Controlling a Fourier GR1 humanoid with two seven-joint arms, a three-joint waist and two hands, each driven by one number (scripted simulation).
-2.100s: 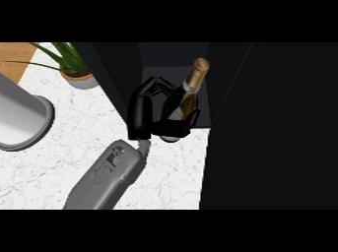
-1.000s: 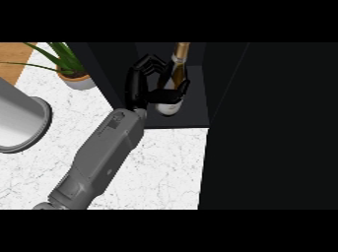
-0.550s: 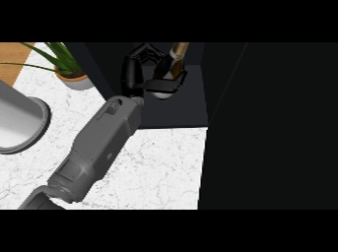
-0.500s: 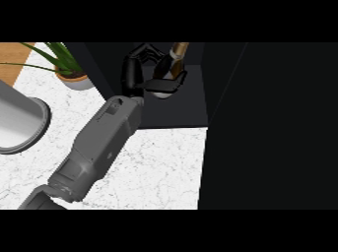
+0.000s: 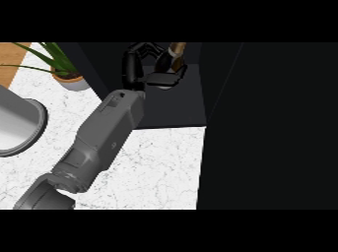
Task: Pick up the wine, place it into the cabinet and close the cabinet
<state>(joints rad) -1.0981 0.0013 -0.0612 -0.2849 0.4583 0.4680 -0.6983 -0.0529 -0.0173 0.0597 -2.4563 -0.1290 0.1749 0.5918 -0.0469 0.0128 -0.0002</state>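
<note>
The left hand (image 5: 148, 66) is deep in the dark opening of the cabinet (image 5: 179, 108), at the far end of its floor. Its fingers are curled round the wine bottle (image 5: 176, 53) and the thumb closes from the other side, so the bottle is held and not yet released. Only the brown upper part of the bottle shows above the hand, close to the top of the view; the lower part is hidden by the fingers. I cannot tell whether its base already touches the cabinet floor.

The grey forearm (image 5: 102, 138) crosses the white marble counter (image 5: 150, 172) from the lower left and goes over the front edge of the cabinet floor. The right hand does not show.

I judge that the step in hand is the placing. The next move calls for setting the bottle down upright, opening the fingers, and drawing the hand back without knocking it. After that comes the door (image 5: 281, 128), the large dark panel at the right.

On the counter's left side stand a grey cylinder (image 5: 8, 125) and, at the far edge, a potted plant (image 5: 66, 74).
</note>
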